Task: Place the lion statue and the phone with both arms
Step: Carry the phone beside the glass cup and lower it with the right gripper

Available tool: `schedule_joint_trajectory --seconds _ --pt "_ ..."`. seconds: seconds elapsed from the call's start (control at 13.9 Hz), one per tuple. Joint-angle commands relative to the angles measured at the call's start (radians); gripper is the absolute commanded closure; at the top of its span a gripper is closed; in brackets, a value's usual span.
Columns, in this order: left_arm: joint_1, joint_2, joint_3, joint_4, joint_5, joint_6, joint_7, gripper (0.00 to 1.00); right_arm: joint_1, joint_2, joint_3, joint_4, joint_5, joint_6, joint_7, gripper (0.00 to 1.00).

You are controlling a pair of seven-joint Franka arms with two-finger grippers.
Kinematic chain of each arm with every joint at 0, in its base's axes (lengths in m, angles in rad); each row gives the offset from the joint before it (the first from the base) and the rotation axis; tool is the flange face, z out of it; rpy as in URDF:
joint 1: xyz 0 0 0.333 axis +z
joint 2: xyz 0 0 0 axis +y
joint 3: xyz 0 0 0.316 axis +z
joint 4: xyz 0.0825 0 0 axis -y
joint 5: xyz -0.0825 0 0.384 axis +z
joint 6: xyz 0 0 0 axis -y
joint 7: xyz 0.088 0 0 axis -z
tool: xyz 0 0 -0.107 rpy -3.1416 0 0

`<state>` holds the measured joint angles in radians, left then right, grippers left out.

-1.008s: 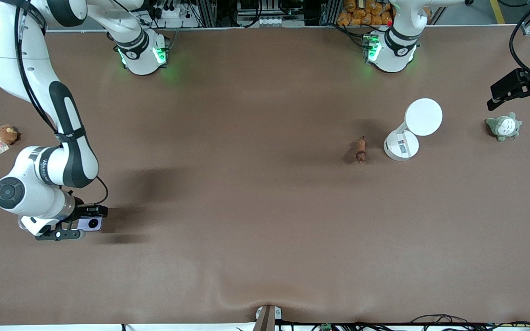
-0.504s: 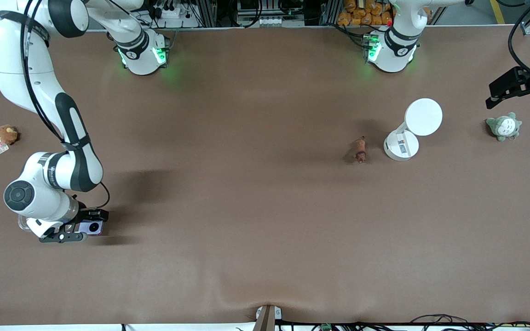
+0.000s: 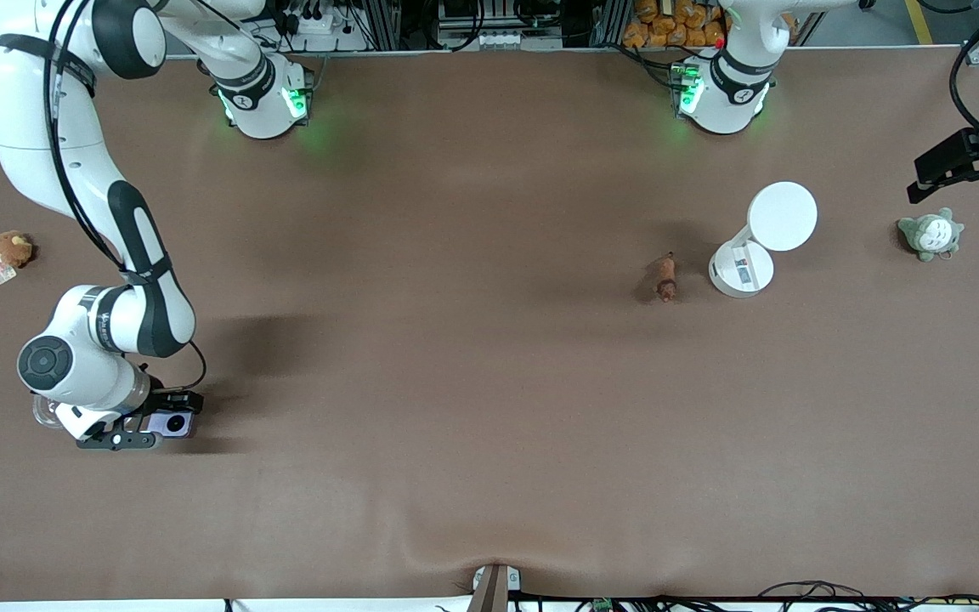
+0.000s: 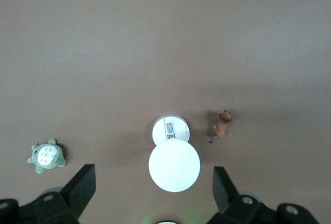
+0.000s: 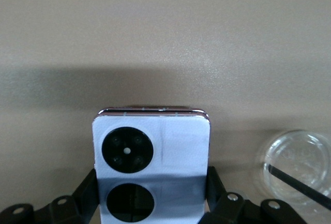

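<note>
The right gripper (image 3: 152, 429) is clamped on the lavender flip phone (image 3: 168, 422), low over the tabletop (image 3: 472, 408) near the right arm's edge, not yet released. The lion statue (image 3: 666, 278) lies untouched beside a white stand (image 3: 753, 246). The left gripper (image 3: 965, 170), jaws apart and empty, waits over the left arm's edge.

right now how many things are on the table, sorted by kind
plush toys: 2, a brown plush toy and a grey-green plush creature
figurines: 1, the lion statue
phones: 1, the phone, held in the right gripper
white stands: 1, the white stand
clear round lids: 1, the clear lid
total: 6
</note>
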<state>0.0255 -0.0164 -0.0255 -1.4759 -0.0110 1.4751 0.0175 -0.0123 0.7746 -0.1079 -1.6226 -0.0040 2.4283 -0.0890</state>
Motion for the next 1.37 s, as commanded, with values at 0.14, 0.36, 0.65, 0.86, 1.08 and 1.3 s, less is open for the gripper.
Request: schedule_joint_trajectory --seconds 0.14,0.36,0.65,0.86,1.08,1.3 --pt "0.001 0.006 -0.011 0.016 0.011 -0.012 -0.011 0.0 -0.02 0.012 0.014 0.015 -0.019 0.012 0.023 0.0" --pt "0.005 0.006 -0.014 0.011 0.003 -0.012 -0.005 0.0 -0.015 -0.006 0.014 0.018 -0.019 -0.005 0.02 0.0" --pt "-0.01 0.004 -0.02 0.012 0.002 -0.013 -0.011 0.0 -0.012 -0.069 0.014 0.017 -0.017 -0.084 0.021 0.0" --pt "-0.01 0.004 -0.028 0.012 0.0 -0.036 -0.01 0.0 -0.014 -0.161 0.016 0.01 -0.016 -0.204 0.015 0.0" --pt "-0.012 0.004 -0.028 0.012 0.0 -0.041 -0.022 0.0 -0.006 -0.26 0.02 -0.006 -0.013 -0.349 0.015 0.0" --pt "-0.007 0.004 -0.028 0.011 0.0 -0.042 -0.022 0.0 0.009 -0.378 0.024 -0.062 -0.005 -0.399 0.015 0.0"
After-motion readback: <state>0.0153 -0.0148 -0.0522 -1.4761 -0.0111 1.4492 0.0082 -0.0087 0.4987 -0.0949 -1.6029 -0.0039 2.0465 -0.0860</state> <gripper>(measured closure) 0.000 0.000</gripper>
